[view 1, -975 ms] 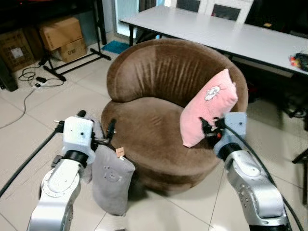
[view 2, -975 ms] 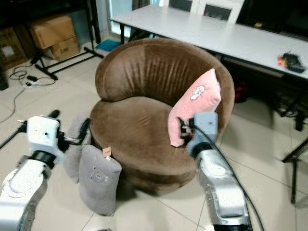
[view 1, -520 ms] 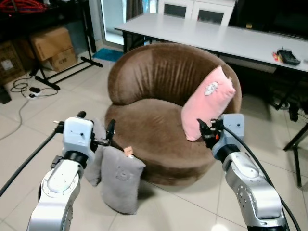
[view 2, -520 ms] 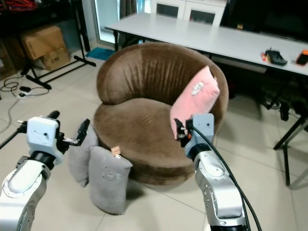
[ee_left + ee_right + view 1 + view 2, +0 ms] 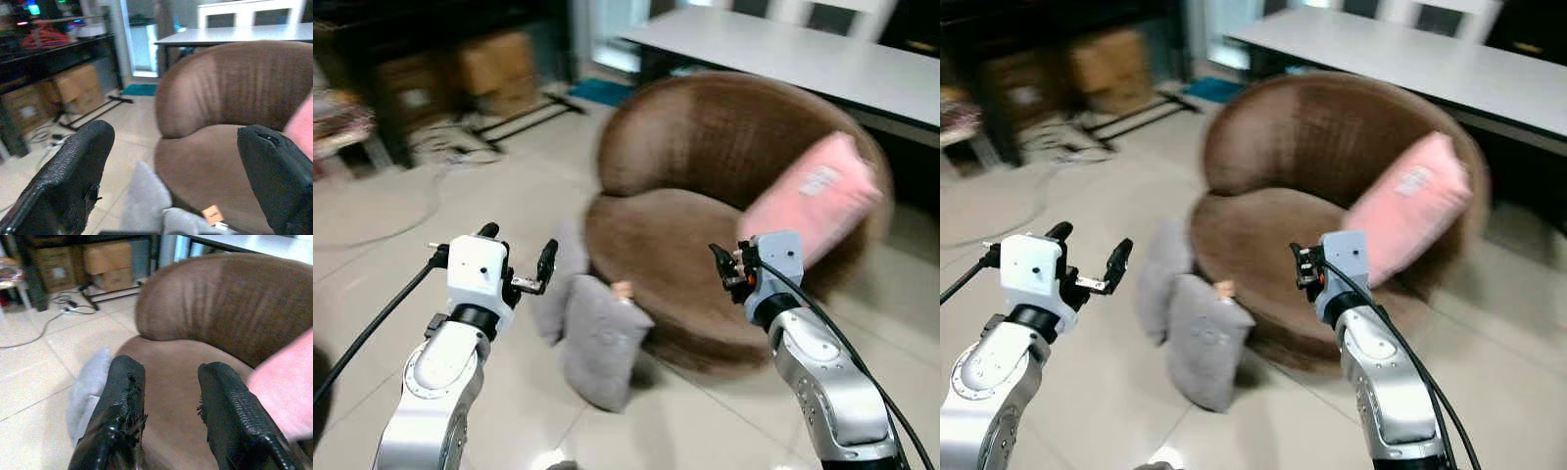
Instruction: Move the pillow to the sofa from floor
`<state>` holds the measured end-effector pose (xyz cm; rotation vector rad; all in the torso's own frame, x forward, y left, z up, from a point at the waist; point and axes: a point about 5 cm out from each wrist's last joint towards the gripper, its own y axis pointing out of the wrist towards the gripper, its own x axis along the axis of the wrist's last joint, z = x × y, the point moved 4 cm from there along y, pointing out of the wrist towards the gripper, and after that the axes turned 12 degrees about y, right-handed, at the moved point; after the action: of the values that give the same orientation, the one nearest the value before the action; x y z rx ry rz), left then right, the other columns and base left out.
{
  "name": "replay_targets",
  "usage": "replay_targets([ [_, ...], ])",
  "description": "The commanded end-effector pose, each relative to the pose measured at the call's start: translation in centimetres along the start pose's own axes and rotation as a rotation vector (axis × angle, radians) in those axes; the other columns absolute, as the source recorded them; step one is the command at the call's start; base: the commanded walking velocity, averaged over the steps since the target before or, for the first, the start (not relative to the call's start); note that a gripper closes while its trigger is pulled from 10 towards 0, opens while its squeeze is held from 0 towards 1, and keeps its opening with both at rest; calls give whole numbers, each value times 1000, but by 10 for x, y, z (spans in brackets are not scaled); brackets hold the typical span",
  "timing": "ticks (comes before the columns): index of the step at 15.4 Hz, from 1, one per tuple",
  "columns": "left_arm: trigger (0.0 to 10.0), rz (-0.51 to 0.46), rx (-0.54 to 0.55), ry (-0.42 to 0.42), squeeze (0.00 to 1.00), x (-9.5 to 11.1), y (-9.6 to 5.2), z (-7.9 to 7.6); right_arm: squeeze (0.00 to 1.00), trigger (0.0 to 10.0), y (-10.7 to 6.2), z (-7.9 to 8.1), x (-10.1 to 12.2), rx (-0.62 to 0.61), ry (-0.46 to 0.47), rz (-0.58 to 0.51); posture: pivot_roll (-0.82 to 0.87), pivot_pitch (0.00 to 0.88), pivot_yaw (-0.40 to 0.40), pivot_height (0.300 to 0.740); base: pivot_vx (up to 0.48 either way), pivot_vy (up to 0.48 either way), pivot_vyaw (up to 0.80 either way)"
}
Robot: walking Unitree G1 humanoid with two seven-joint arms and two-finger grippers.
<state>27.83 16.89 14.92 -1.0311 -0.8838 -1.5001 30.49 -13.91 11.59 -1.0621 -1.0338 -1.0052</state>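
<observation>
**Both grippers empty, pink pillow on the sofa, two grey pillows on the floor**

While your head views are smeared by motion, the main layout still reads. On your left, the left gripper (image 5: 517, 262) hangs over bare tile with its fingers spread wide and nothing between them; the wrist view shows the two black fingers (image 5: 73, 181) far apart, framing the sofa seat. Just beyond that gripper, two grey pillows stand on the tiled floor (image 5: 431, 245) against the front of the round brown sofa (image 5: 705, 166): the nearer grey pillow (image 5: 599, 341) carries a small tan tag at its top corner, and the further grey pillow (image 5: 556, 294) sits beside it, partly covered by it. Moving right, the pink pillow (image 5: 813, 201) leans tilted against the sofa's right side, on the seat. Your right gripper (image 5: 722, 267) hovers before the seat's front edge, apart from the pink pillow, its jaws parted moderately and holding nothing; in its wrist view the fingers (image 5: 122, 406) frame the brown cushion. Behind the sofa you can see a white table (image 5: 803, 54), and cardboard boxes (image 5: 499, 64) at far left, too blurred for detail. The print on the pink pillow is unreadable.
</observation>
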Motion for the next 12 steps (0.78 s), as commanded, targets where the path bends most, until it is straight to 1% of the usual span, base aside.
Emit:
replay_targets([
  [1,10000,-8,-7,1,0,3,0,1,0,10000,1,2,3,10,-1,-9,-15,0,-25,740,315,0,800],
  [5,10000,-10,-11,3,0,3,0,1,0,10000,3,-1,2,-3,6,-9,-14,0,-24,740,317,0,800],
  [6,10000,-14,-14,3,0,3,0,1,0,10000,2,-2,2,-11,34,-15,-14,0,-24,740,322,0,0],
  [12,10000,-16,-15,10,0,3,0,2,0,10000,1,-3,1,-15,47,-24,-9,0,-29,740,321,0,0],
])
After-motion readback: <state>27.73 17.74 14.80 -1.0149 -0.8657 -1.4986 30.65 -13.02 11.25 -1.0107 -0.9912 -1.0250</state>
